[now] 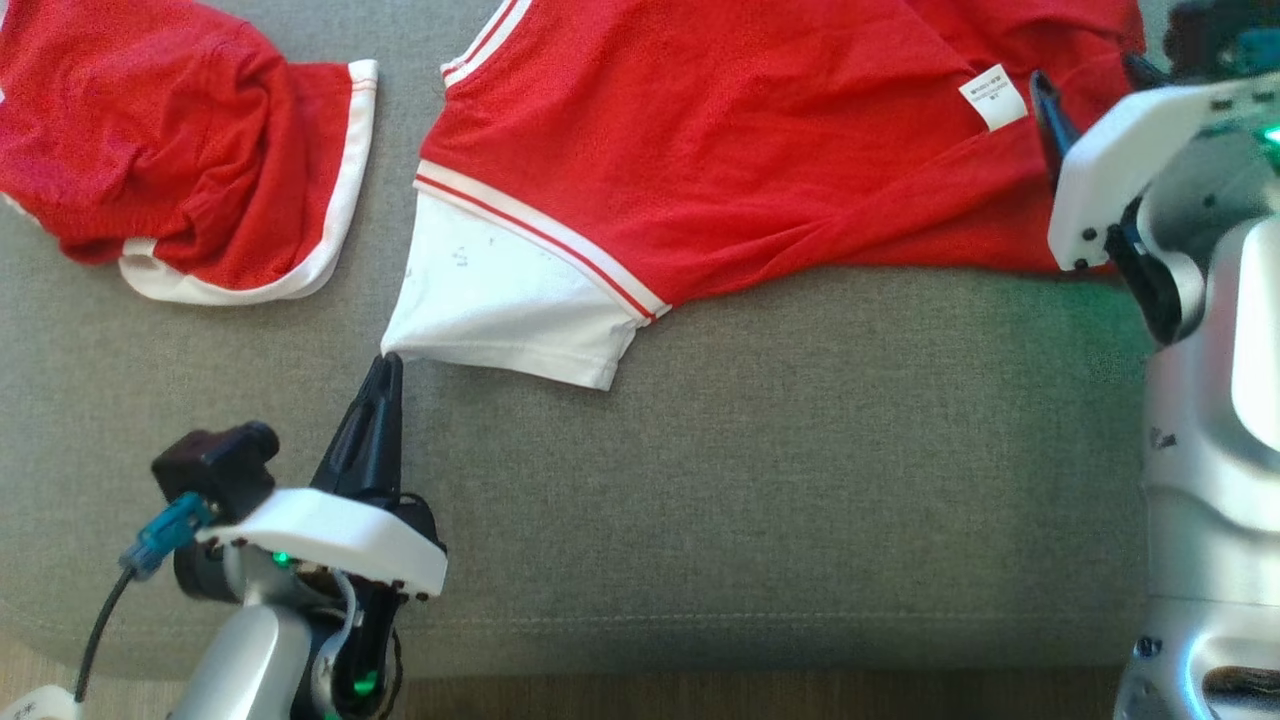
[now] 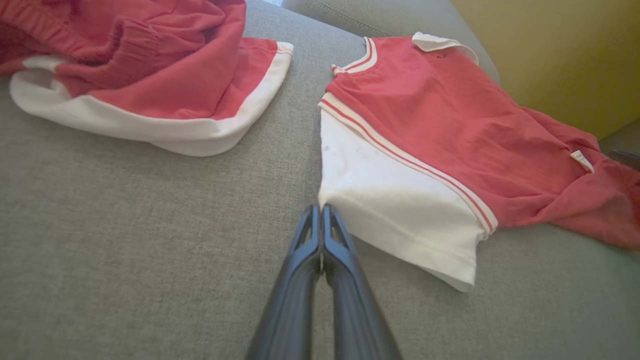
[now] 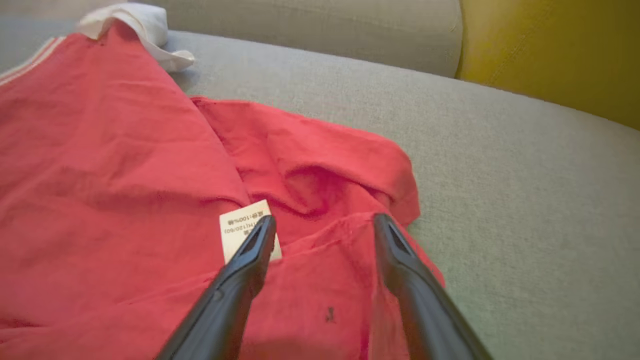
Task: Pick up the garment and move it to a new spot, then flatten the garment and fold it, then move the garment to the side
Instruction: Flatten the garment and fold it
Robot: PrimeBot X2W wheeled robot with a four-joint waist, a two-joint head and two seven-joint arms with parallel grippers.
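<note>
A home (living room, likely); grey fabric sofa (image 1: 800, 500).

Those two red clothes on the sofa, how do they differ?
The shirt lies spread fairly flat; the other garment is bunched up. The shirt has a wide white sleeve with striped trim; the other garment has a narrow white edge band. Both are red and white, lying on the grey cushion.

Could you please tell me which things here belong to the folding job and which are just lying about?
In the job:
- red shirt, spread out but wrinkled
- left claw, shut at the corner of its white sleeve
- right claw, open over the shirt's hem

Lying about:
- red shorts, crumpled to the shirt's left
- grey sofa seat, just the surface underneath
</note>
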